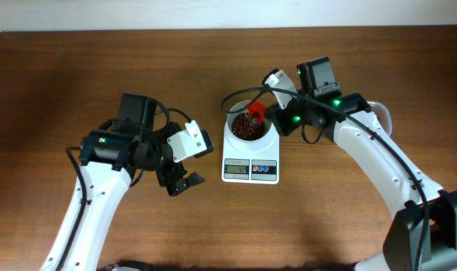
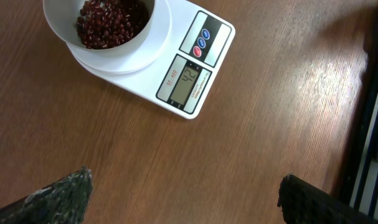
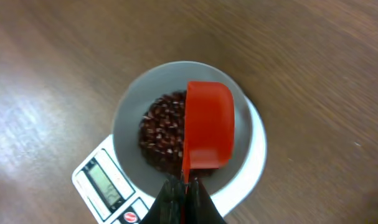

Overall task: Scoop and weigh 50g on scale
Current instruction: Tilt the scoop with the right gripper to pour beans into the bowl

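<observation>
My right end effector [image 3: 185, 190] is pressed together on the handle of a red scoop [image 3: 208, 124] and holds it above the white bowl [image 3: 129, 106]. In the wrist view the scoop covers the right part of the red beans [image 3: 160, 134]. The right arm comes up from the near right corner, bends at the elbow, and reaches left toward the bowl from its far right side.

My left end effector [image 1: 181, 183] has its fingers [image 2: 64, 193] spread wide and grips nothing. It hangs over bare wood, near the scale [image 1: 250, 161], which is on its right. The left arm rises from the near left and folds back on itself.

The scale stands on the table [image 1: 55, 83] a little right of the middle, with its display facing the near side and the bowl on top. There is open wood on the far left, behind the bowl up to the far edge, and in front of the display.
</observation>
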